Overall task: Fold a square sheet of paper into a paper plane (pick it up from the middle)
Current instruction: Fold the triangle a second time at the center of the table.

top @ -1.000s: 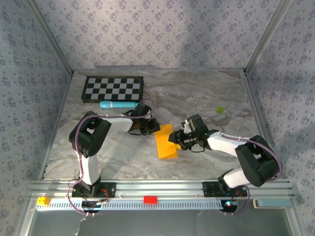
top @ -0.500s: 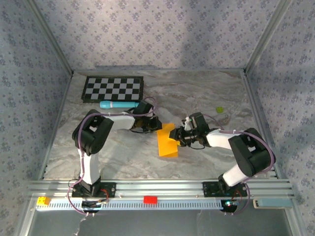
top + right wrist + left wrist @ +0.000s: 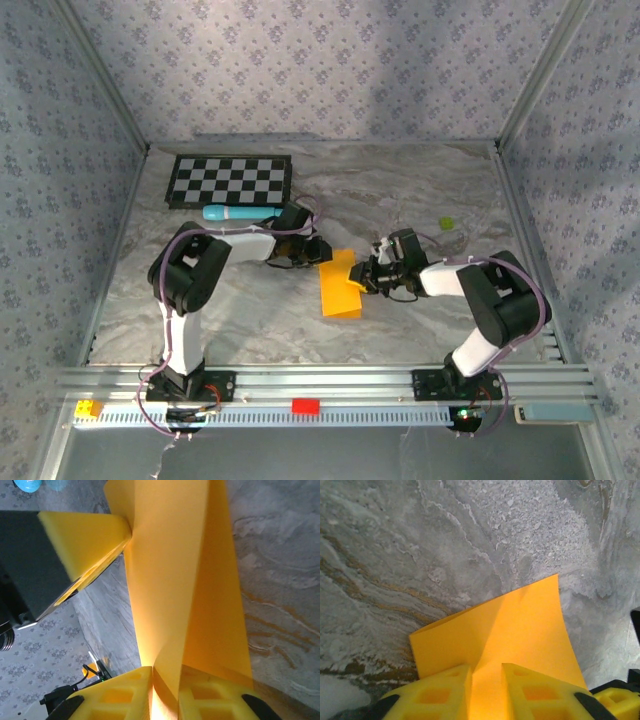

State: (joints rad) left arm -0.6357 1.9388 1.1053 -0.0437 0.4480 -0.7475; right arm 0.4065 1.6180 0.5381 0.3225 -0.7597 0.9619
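Orange and part-folded, the thin square sheet of paper lies mid-way across the table, one fold between the right hand's still part-open fingers, the left hand straddling its edge, perhaps loosely; I cannot tell.

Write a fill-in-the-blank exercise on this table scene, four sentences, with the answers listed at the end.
1. The folded sheet of paper in the middle of the table is ___ in colour.
2. The cylinder lying in front of the checkerboard is light-___.
3. The tiny yellow-green bit lies on the robot's ___ side of the table.
4. The fingers of the right gripper, with the paper between them, are ___.

Answers: orange; blue; right; yellow.
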